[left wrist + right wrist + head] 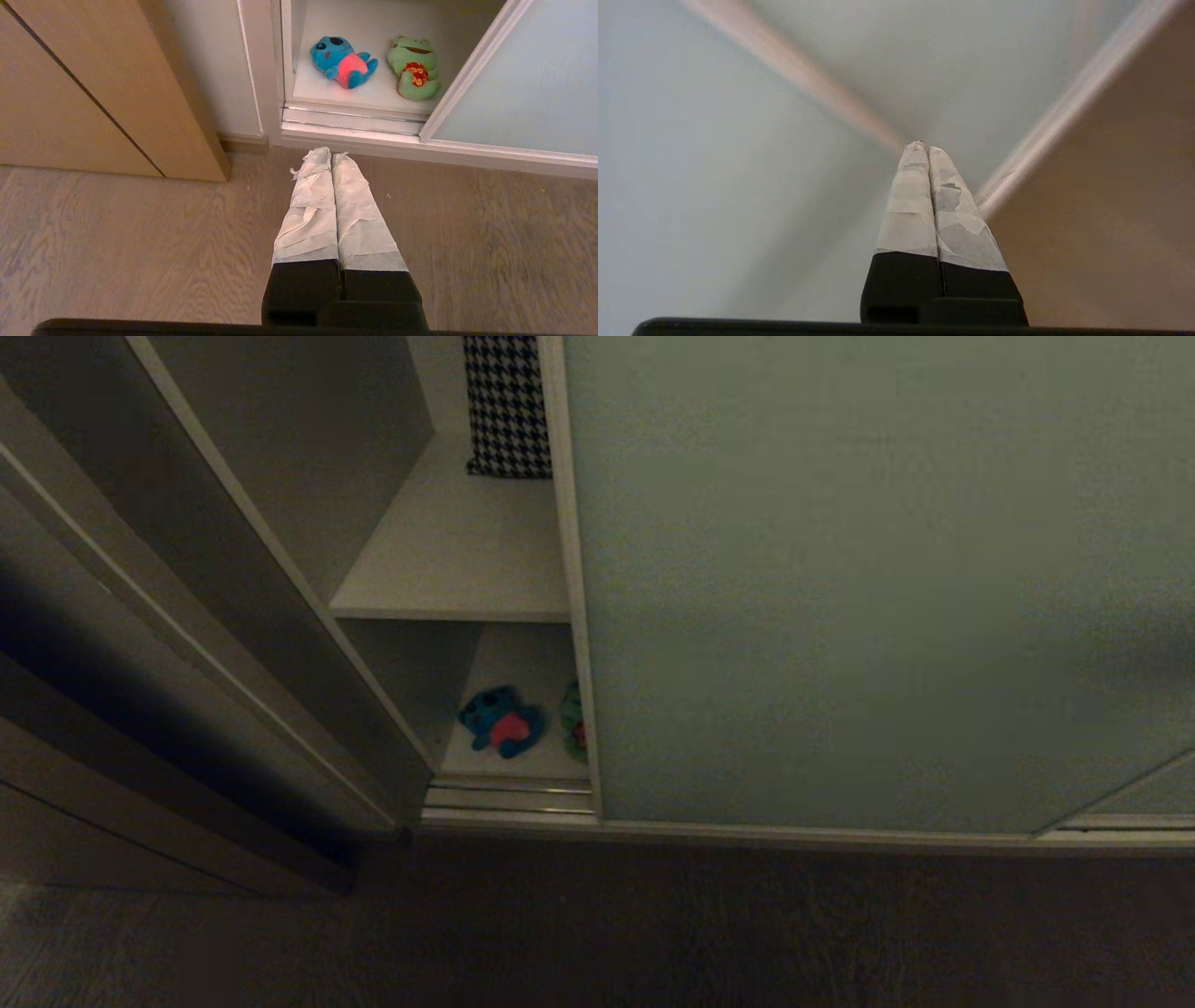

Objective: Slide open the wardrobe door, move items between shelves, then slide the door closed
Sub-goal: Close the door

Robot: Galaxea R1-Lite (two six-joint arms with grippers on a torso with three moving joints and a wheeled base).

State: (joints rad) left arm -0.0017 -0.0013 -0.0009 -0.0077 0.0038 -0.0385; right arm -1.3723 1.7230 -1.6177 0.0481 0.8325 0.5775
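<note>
The pale grey-green sliding wardrobe door (868, 588) covers most of the wardrobe, leaving a narrow gap at its left edge. Through the gap a blue plush toy with a pink belly (501, 721) (343, 62) and a green frog toy (572, 721) (413, 67) lie on the lower white shelf (523, 663). The upper shelf (457, 560) above them is bare in front. My left gripper (331, 155) hangs shut and empty above the wooden floor in front of the gap. My right gripper (922, 147) is shut and empty, its tips close to the door panel (714, 163). Neither arm shows in the head view.
A black-and-white houndstooth cloth (507, 406) hangs at the back of the upper shelf. Silver floor rails (509, 798) run under the door. A brown wooden panel (93, 88) stands to the left of the wardrobe, and a wooden floor (597, 933) lies in front.
</note>
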